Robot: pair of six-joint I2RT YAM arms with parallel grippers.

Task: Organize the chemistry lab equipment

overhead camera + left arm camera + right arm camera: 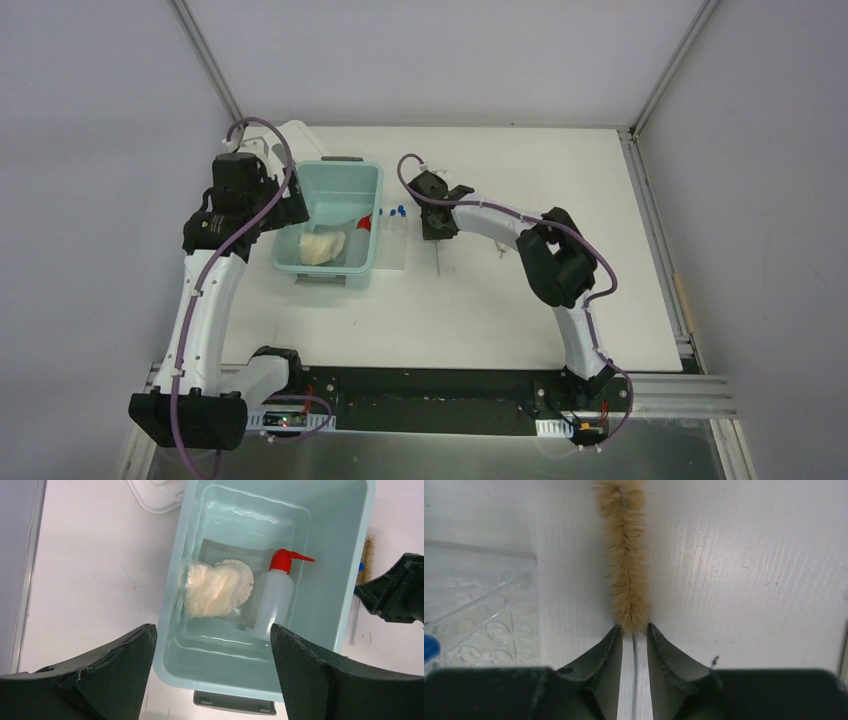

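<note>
Brush (pixel 626 555) flat on table (pixel 749 580) beside tube rack (pixel 474 615), its wire stem between narrowly parted, unclamped fingers of right gripper (pixel 634 627); left gripper (pixel 212 627) wide open, empty, above teal bin (pixel 350 580) holding squeeze bottle (pixel 275 600).

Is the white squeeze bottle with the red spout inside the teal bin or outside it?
Inside. The squeeze bottle rests between the walls of the bin, partly on grey mesh.

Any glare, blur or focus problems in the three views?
Top view: even, soft light with no hard shadows, though small items are tiny. Left wrist: glare streaks on the glossy bin floor, and its fingers are dark and soft-edged. Right wrist: brush reasonably sharp, fingers blurred close to the lens, clear rack hazy.
</note>
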